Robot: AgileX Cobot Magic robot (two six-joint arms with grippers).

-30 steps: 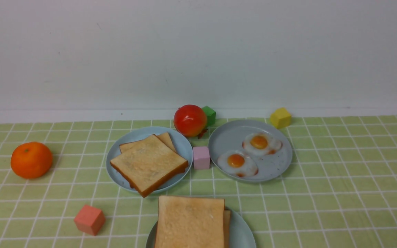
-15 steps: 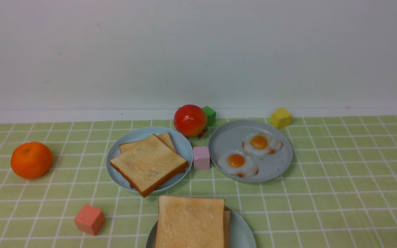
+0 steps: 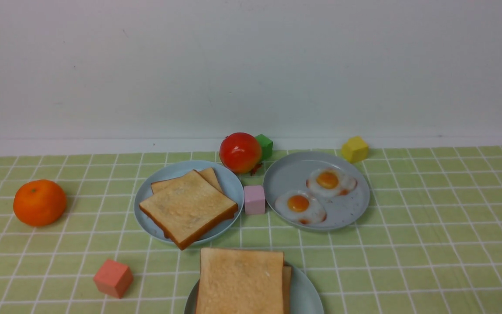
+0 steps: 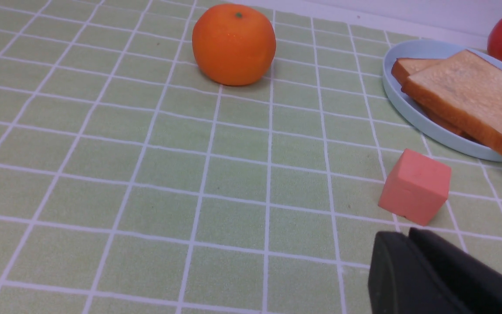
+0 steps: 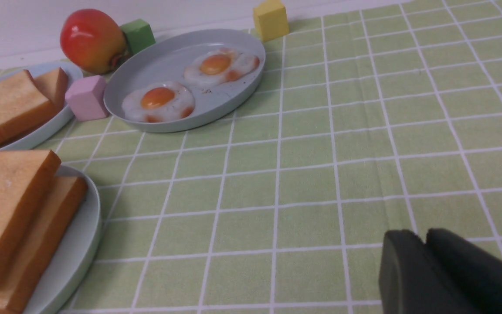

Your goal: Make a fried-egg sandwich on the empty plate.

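At the table's near edge, the pale aqua plate (image 3: 308,293) holds two stacked toast slices. The top slice (image 3: 240,281) lies skewed over the lower one (image 3: 286,283). No egg shows between them. In the right wrist view the plate's rim (image 5: 89,226) and the top slice (image 5: 2,200) show as well. My left gripper (image 4: 408,235) is shut and empty, just short of a salmon cube (image 4: 414,186). My right gripper (image 5: 423,235) is shut and empty over bare cloth, to the right of this plate. Neither gripper shows in the front view.
A light-blue plate (image 3: 230,183) holds two loose toast slices (image 3: 188,207). A grey-blue plate (image 3: 286,174) holds two fried eggs (image 3: 300,206). A pink cube (image 3: 254,199) stands between them. Behind are a red fruit (image 3: 240,152), green cube (image 3: 265,145) and yellow cube (image 3: 354,149). An orange (image 3: 39,203) sits far left.
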